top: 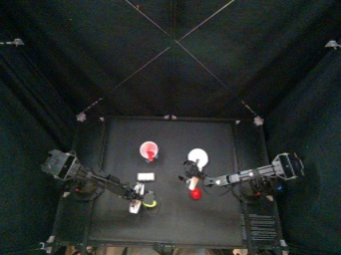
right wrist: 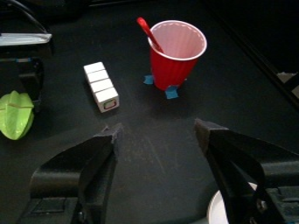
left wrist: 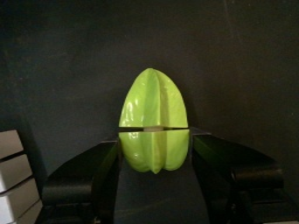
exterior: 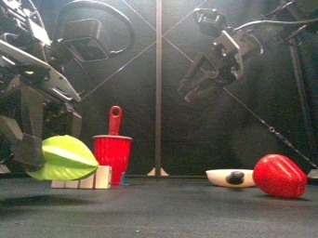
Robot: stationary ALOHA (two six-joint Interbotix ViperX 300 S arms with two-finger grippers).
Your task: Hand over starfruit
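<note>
The starfruit (left wrist: 156, 118) is a yellow-green ridged fruit. My left gripper (left wrist: 156, 153) is shut on its lower part, one jaw on each side. In the front view the starfruit (exterior: 69, 158) hangs low over the table at the left, beside the white blocks. From above, the starfruit (top: 151, 203) is at the table's front, left of the middle. My right gripper (right wrist: 158, 140) is open and empty, raised above the table (exterior: 199, 84) to the right of the starfruit. The right wrist view shows the starfruit (right wrist: 14, 114) at its edge.
A red cup (exterior: 112, 156) with a red spoon stands behind the starfruit, with a row of white blocks (right wrist: 100, 86) near it. A white round plate (exterior: 230, 177) and a small red object (exterior: 280, 177) lie at the right.
</note>
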